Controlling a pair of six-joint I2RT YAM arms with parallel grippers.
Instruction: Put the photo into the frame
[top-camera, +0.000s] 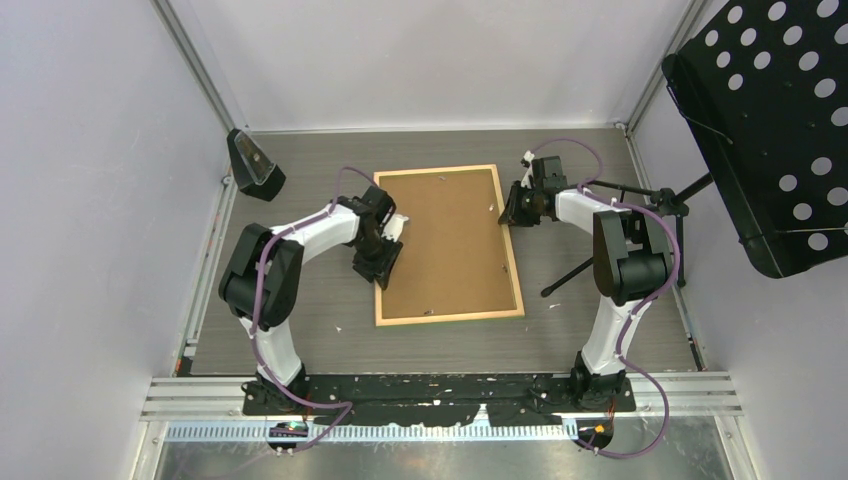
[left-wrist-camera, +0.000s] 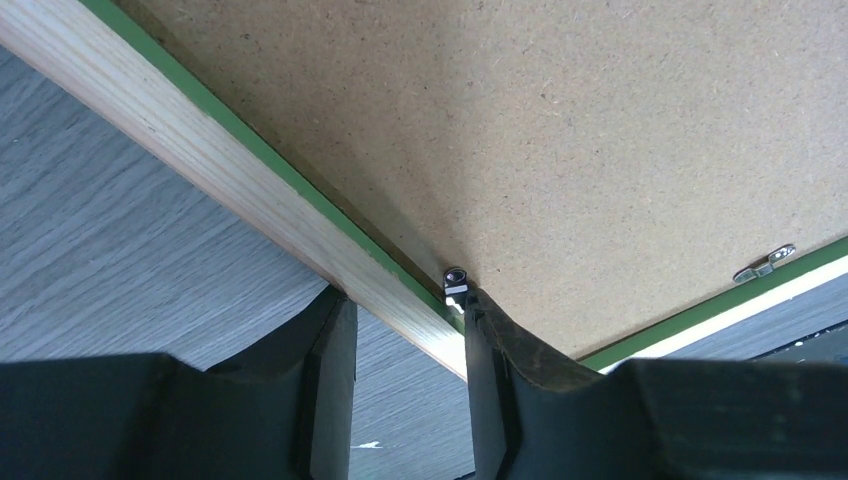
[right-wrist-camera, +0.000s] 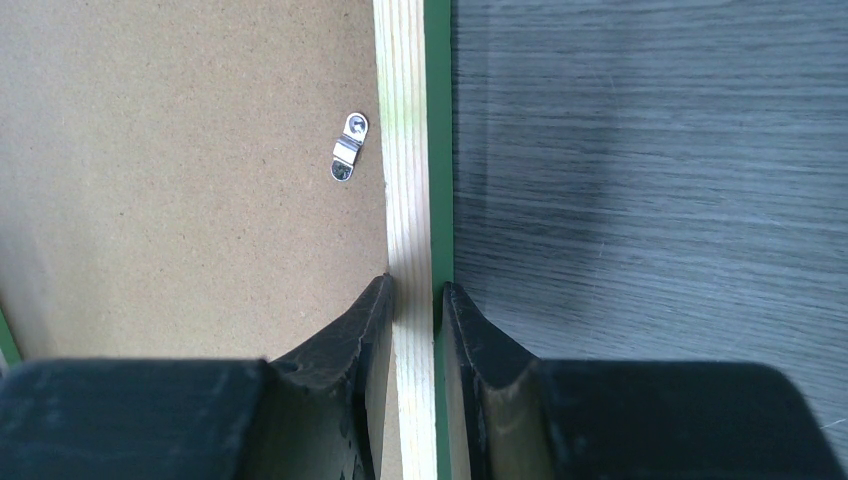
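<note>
The frame (top-camera: 511, 262) lies back-up on the table, a light wood rail with a green edge around a brown hardboard backing (top-camera: 445, 245). The photo is hidden. My left gripper (top-camera: 378, 268) stands at the frame's left rail (left-wrist-camera: 250, 190), open. Its jaws straddle the rail (left-wrist-camera: 405, 295), and the right fingertip (left-wrist-camera: 478, 315) touches a small metal tab (left-wrist-camera: 456, 280) at the backing's edge. My right gripper (top-camera: 515, 212) is shut on the frame's right rail (right-wrist-camera: 405, 200), one finger on each side (right-wrist-camera: 415, 290). A metal tab (right-wrist-camera: 348, 148) lies on the backing just ahead of it.
A black wedge-shaped object (top-camera: 255, 165) sits at the back left corner. A black perforated music stand (top-camera: 770, 130) hangs over the right side, its tripod legs (top-camera: 570, 275) on the table beside the right arm. Another tab (left-wrist-camera: 765, 263) lies at the frame's near rail.
</note>
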